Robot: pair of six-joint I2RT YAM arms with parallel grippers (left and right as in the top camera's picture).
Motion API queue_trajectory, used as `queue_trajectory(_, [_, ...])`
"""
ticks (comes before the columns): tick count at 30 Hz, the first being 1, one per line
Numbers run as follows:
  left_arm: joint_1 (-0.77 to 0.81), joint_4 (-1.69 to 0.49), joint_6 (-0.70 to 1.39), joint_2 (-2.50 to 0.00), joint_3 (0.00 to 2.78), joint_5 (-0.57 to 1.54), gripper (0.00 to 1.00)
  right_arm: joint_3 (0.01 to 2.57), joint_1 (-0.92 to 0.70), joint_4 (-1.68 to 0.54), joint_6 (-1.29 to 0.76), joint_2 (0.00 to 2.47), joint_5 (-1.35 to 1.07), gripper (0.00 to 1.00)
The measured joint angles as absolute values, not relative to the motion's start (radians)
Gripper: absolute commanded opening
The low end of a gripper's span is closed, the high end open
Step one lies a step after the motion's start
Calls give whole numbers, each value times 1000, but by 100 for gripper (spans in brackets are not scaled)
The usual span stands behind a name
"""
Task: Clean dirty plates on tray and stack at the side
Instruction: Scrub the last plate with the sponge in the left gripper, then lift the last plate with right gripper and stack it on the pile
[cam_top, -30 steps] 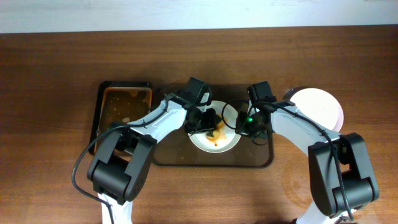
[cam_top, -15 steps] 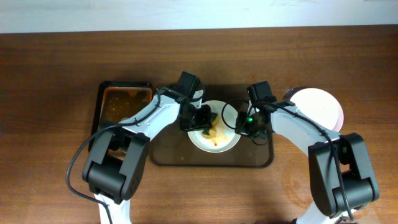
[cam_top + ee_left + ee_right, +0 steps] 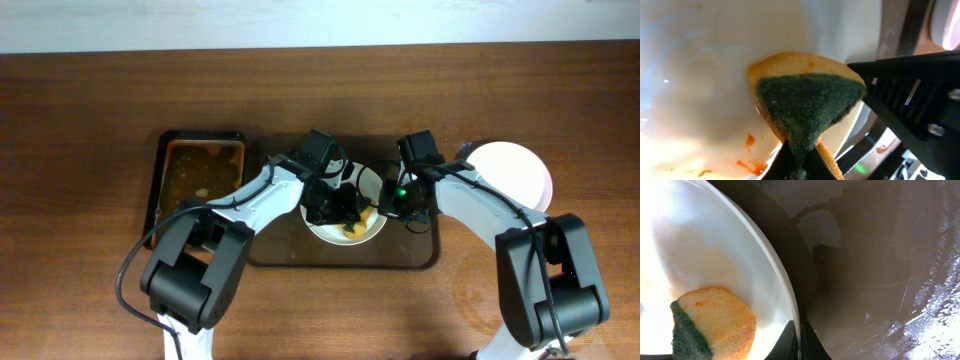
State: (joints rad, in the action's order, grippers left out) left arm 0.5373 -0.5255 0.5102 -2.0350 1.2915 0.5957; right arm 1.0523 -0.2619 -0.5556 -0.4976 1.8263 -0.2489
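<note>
We log left gripper (image 3: 799, 166) clamping sponge (image 3: 807, 107) on plate (image 3: 700, 75) in tray (image 3: 290, 258). Right gripper (image 3: 800, 342) pinches plate rim. Orange streaks unwiped. White stack (image 3: 515, 168) sits right of tray, count unclear.

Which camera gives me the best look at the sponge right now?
Left wrist: the sponge sits large and centred, green scouring face showing, pinched in the left gripper on the plate. Right wrist catches part of it, low left. Overhead shows just a sliver beneath the arm.
</note>
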Motion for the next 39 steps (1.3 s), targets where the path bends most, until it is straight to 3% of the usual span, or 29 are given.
queue_trajectory(4, [556, -512, 525, -2032, 1278, 496, 0, 1052, -262, -556, -498, 1826, -249, 4])
queue_trajectory(7, [572, -491, 521, -2011, 1275, 308, 0, 1052, -262, -556, -498, 1826, -249, 4])
queue_trajectory(10, [564, -373, 424, -2006, 1273, 81, 0, 1052, -262, -556, -498, 1826, -249, 4])
queue_trajectory(13, [535, -422, 384, -2006, 1283, 19, 0, 1052, -262, -559, -498, 1826, -249, 4])
queue_trajectory(18, [518, -693, 360, -1988, 1315, 12, 0, 1052, -262, -571, -498, 1826, -262, 4])
queue_trajectory(25, [472, -708, 358, -1929, 1319, 33, 0, 1052, -263, -571, -498, 1826, -265, 4])
queue_trajectory(34, [294, -838, 357, -1739, 1346, -5, 0, 1056, -263, -559, -446, 1826, -253, 4])
queue_trajectory(39, [102, -851, 220, -1739, 1346, 80, 0, 1170, -263, -691, -351, 1782, -127, 4])
